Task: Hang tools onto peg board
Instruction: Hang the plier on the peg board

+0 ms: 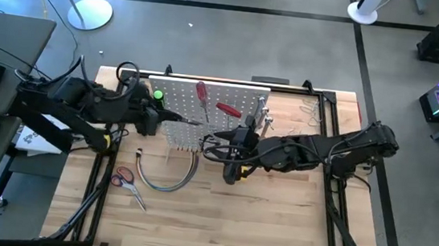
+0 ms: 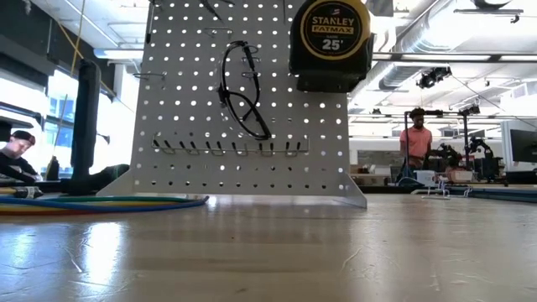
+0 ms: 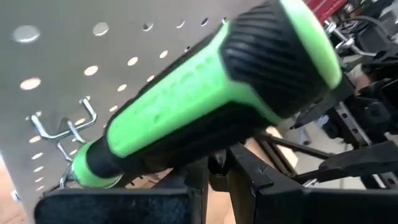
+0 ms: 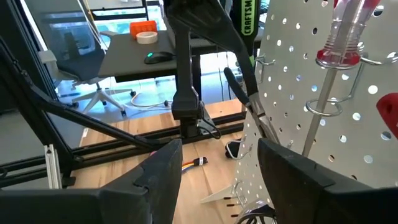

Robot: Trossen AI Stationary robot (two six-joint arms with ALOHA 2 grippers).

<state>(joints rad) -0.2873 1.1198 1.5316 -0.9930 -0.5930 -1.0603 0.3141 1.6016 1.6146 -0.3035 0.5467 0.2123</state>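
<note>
The left gripper (image 1: 152, 116) is clenched on dark-handled pliers, holding them close against the face of the peg board (image 1: 181, 103) near a pair of wire hooks (image 3: 65, 127). The right gripper (image 4: 217, 180) waits with its jaws spread and nothing between them, just beside the board's other half, where a red screwdriver (image 4: 345, 37) already stands upright in a ring holder. From table height the board carries a tape measure (image 2: 330, 42) and a pair of safety glasses (image 2: 242, 92), while red scissors (image 1: 124, 178) and a cable bundle (image 1: 167, 178) lie on the table (image 1: 275, 217) in front. The danger, as I judge it, lies in the seating: the shaft's tip is hidden, so if it misses the hooks the screwdriver could drop once released. A push at the wrong angle could also rock the board, which stands free on its feet, and shake loose what hangs there. The two arms are also close at the board, so a wide swing could bring them together.
</note>
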